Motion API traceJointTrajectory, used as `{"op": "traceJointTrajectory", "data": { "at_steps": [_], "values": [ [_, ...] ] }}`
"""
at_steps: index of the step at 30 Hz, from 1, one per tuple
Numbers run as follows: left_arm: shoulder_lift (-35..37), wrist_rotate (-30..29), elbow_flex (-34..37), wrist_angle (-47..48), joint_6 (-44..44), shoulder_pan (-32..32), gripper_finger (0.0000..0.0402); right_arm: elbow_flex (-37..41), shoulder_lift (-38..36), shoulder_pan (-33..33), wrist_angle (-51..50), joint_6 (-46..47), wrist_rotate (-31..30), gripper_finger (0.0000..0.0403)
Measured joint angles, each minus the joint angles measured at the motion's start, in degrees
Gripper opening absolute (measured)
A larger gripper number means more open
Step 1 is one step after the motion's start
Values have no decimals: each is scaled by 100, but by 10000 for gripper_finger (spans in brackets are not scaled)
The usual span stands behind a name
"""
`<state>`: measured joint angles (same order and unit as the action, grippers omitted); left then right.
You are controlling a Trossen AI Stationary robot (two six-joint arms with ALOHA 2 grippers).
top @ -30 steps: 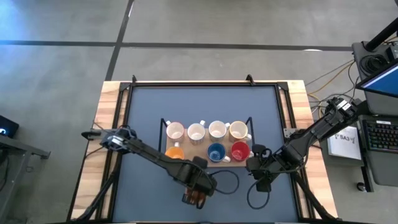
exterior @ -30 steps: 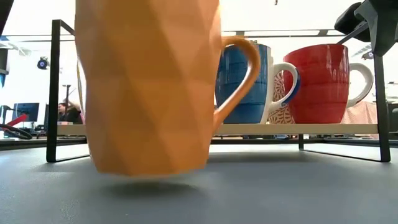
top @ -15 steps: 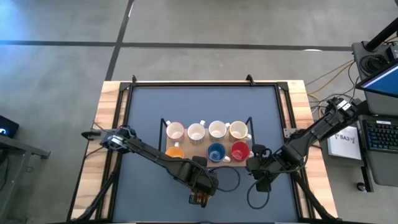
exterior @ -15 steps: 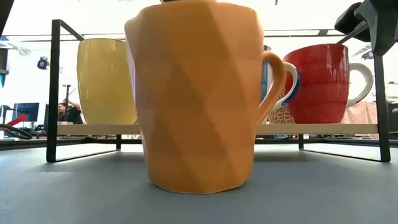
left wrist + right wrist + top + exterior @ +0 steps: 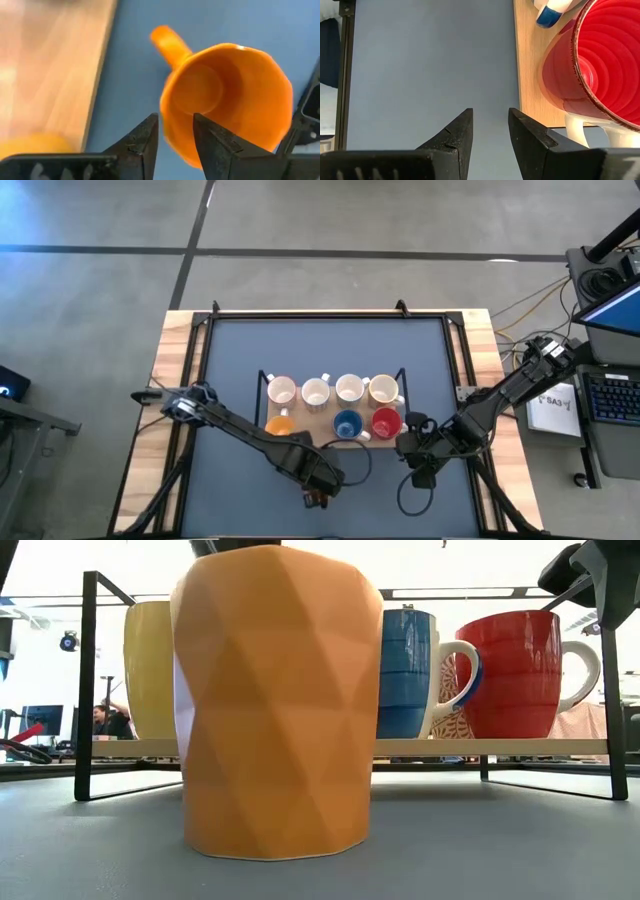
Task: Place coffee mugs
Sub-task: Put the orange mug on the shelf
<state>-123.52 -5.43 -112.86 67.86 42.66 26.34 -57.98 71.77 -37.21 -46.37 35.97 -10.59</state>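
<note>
Handle of orange mug (image 5: 276, 700) has turned from view, left gripper (image 5: 175, 131) jaws straddling its rim

Black-framed wooden rack (image 5: 330, 427), keyboard (image 5: 612, 396), person at desk (image 5: 103, 720)

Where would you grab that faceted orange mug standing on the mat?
Probably by the rim, coming from straight above: the faceted orange mug stands upright with its mouth open. The left gripper already straddles its wall there, one finger inside, one outside. The handle is the alternative.
</note>
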Motion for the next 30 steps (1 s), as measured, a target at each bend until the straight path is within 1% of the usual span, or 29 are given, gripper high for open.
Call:
{"op": "traceJointTrajectory", "data": {
  "at_steps": [8, 12, 19, 24, 30],
  "values": [
    [200, -97, 0, 694, 1463, 179, 104, 2, 0, 0, -1, 44, 4, 113],
    [269, -99, -4, 591, 2601, 392, 104, 2, 0, 0, -2, 44, 4, 112],
    [235, -175, -3, 525, 4057, 647, 104, 2, 0, -2, -7, 9, 5, 113],
    [234, -355, -2, 498, 4726, 674, 98, 6, 0, -2, -15, -78, 7, 112],
    [110, -425, 0, 420, 5184, 674, 89, 7, 0, -2, -43, -198, 9, 112]
  ]
}}
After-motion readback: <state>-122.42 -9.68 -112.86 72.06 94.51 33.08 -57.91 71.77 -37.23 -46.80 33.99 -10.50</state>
